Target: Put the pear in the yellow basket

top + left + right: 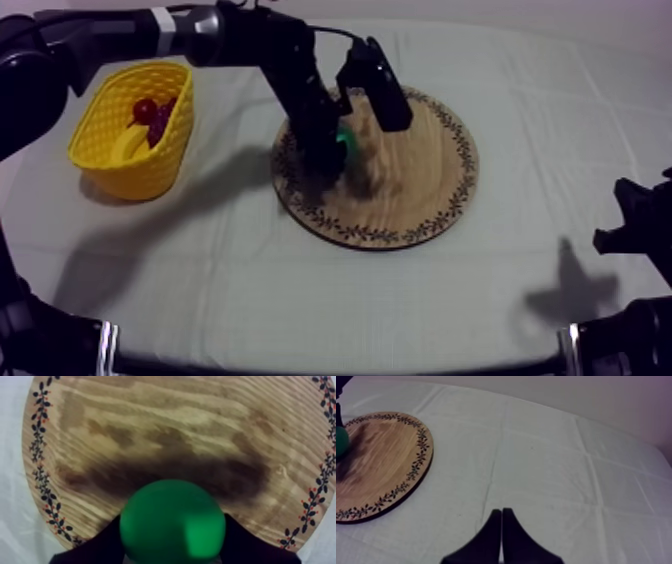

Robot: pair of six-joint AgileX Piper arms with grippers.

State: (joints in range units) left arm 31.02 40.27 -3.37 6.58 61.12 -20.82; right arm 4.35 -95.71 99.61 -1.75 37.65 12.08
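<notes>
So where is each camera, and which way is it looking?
Top view: overhead, slanting down on the cloth, yellow basket and wooden board; the left arm reaches in, the right gripper sits low right.
Left wrist view: on the left arm, looking down past the left gripper, shut on the pear, onto the board.
Right wrist view: on the right arm, looking low across the cloth toward the board; its shut fingers show.
Shared: all three see board and pear.
</notes>
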